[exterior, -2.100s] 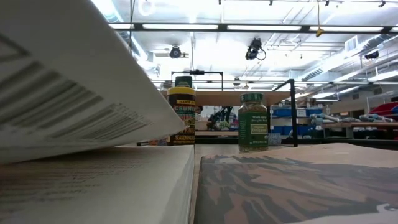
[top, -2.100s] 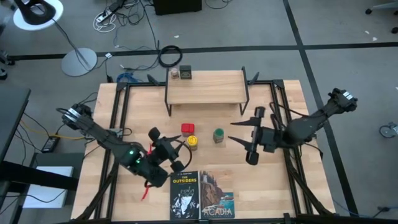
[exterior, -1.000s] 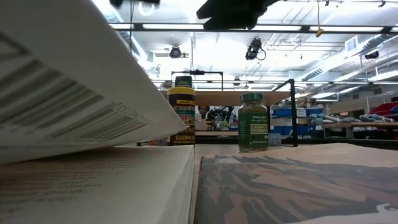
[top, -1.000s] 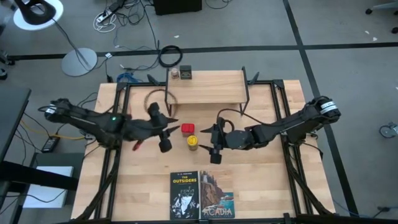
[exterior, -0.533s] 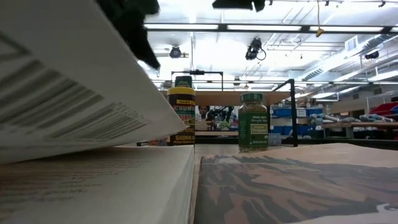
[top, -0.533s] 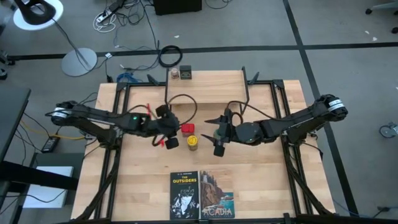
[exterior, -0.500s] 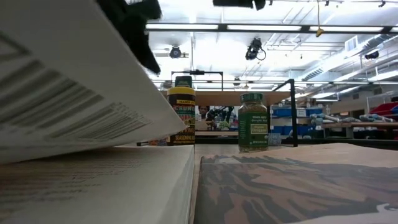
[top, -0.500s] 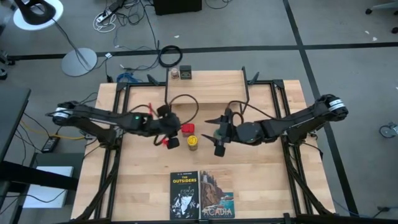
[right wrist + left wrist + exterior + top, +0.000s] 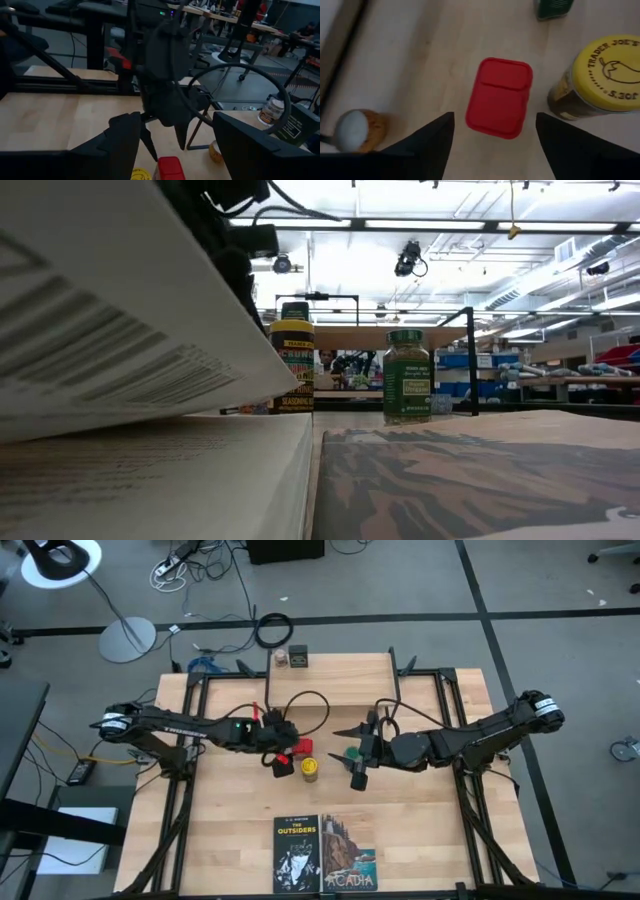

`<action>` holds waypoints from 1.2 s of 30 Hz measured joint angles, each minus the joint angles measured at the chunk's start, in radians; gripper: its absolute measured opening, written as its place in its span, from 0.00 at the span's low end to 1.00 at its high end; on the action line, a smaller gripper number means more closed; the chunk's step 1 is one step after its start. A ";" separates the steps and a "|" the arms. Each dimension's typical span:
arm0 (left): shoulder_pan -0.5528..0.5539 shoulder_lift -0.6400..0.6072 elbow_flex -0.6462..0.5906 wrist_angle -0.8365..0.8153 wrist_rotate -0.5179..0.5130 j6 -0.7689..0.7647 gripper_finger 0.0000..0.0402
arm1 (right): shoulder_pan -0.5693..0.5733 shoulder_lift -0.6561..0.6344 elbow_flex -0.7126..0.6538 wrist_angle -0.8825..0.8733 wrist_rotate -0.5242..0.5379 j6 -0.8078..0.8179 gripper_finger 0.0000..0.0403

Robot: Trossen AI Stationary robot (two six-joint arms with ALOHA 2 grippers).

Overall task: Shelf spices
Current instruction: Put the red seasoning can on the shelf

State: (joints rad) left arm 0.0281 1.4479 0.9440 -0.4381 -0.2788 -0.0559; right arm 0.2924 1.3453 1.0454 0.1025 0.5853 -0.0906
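Three spices sit loose on the table (image 9: 220,840) from above: the red tin (image 9: 296,747), the yellow-lidded jar (image 9: 310,767) just beside it and the green-lidded jar (image 9: 351,754). The shelf (image 9: 332,680) is behind them, with a dark tin (image 9: 299,658) and another small jar (image 9: 283,657) at its back corner. We see the left gripper (image 9: 281,759) over the red tin and the right gripper (image 9: 355,755) held high, pointing towards the left arm.

Low down, both jars stand upright behind two books (image 9: 200,460); ceiling lights and benches fill the room.

Left wrist: fingers (image 9: 432,137) are spread wide either side of the tin. We'd centre, drop straight and avoid nudging the yellow jar.

Right wrist: its fingers (image 9: 125,137) are apart too, holding nothing.
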 joint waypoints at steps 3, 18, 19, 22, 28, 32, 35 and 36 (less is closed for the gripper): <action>0.021 0.007 0.000 0.002 0.081 0.012 0.72 | 0.000 0.000 0.000 -0.008 -0.001 0.000 0.61; 0.083 0.062 0.000 0.064 0.133 0.098 0.72 | 0.000 0.000 0.000 -0.007 -0.002 0.001 0.60; 0.083 0.069 0.000 0.059 0.136 0.098 0.72 | 0.000 0.000 0.000 -0.007 -0.002 0.001 0.60; 0.083 0.091 0.000 0.068 0.149 0.098 0.72 | 0.000 0.000 0.000 -0.007 -0.002 0.001 0.60; 0.084 0.137 0.000 0.089 0.170 0.100 0.72 | 0.000 0.001 0.000 -0.009 -0.002 0.001 0.59; 0.084 0.160 0.000 0.107 0.183 0.101 0.70 | 0.000 0.001 0.000 -0.010 -0.003 0.002 0.59; 0.084 0.163 0.000 0.121 0.175 0.111 0.66 | 0.000 0.001 0.000 -0.010 -0.003 0.002 0.59; 0.084 0.163 0.000 0.125 0.172 0.117 0.64 | 0.000 0.001 0.000 -0.011 -0.003 0.002 0.59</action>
State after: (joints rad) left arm 0.1120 1.6112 0.9440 -0.3128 -0.1069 0.0612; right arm 0.2924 1.3460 1.0454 0.0919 0.5827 -0.0891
